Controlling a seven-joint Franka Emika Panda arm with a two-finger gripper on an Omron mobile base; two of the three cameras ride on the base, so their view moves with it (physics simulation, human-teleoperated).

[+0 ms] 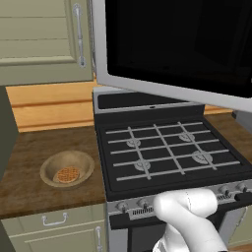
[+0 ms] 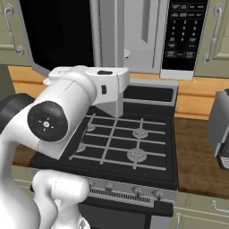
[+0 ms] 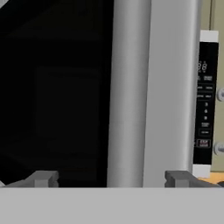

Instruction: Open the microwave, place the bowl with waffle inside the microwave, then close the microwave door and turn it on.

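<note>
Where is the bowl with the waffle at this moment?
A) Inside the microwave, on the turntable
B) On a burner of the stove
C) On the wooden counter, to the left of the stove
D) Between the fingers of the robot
C: in the left base view the bowl sits on the wooden counter left of the stove, with the waffle lying in it.

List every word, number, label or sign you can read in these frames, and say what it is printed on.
Only the microwave's keypad digits can be read.
The microwave has a dark button panel with rows of small white markings: the keypad digits 1 to 9 can be read, the smaller labels are too blurred.
In the hand view, the same panel shows faint display digits and a reddish button label: also blurred, unreadable.
The stove knobs carry no legible marks.
</note>
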